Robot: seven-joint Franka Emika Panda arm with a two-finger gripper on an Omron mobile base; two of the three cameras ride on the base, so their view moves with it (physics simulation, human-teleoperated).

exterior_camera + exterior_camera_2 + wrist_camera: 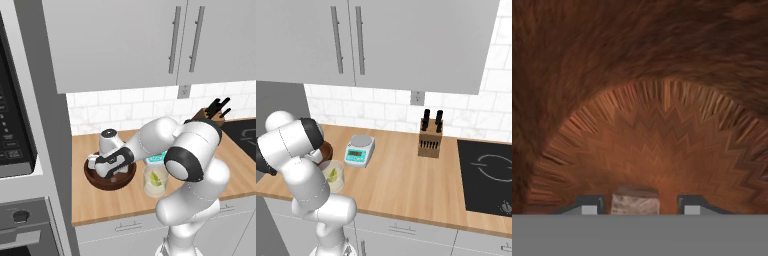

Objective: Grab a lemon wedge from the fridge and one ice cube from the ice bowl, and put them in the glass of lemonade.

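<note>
Your pincer (636,206) sits half open around the ice cube (635,201), maybe not touching. You see a small, pale, cloudy block in the brown ice bowl (662,130).

My hand (111,172) is down inside the ice bowl (95,180) on the surface (110,207), the ice cube (635,202) between my fingertips, the glass of lemonade (155,181) just right of the bowl, knife block (430,140) further right.

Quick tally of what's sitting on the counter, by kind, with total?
Ice bowl: 1
Ice cube, in the bowl between the gripper fingertips: 1
Glass of lemonade, lemon wedge inside: 1
Kitchen scale: 1
Knife block: 1
Total: 5, or 6 counting the wedge.
</note>
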